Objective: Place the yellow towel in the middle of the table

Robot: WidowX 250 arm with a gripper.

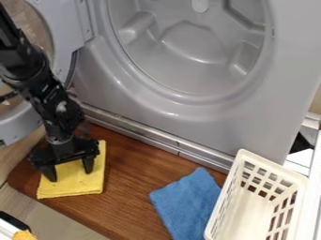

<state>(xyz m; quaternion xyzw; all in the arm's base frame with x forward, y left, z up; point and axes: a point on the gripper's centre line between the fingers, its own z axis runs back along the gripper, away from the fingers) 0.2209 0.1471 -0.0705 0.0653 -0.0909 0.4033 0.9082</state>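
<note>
My gripper (71, 173) hangs over the yellow towel at the left end of the wooden table, its two fingers spread wide open. The yellow towel (80, 183) lies flat and folded on the brown table (128, 206), partly covered by the gripper from above. Both fingertips are at or just above the cloth; whether they touch it I cannot tell.
A blue cloth (187, 204) lies right of the table's middle, beside a white slotted basket (216, 213). Behind the table stands a grey washer front (182, 112) with a round opening; its open door (59, 28) is at the left.
</note>
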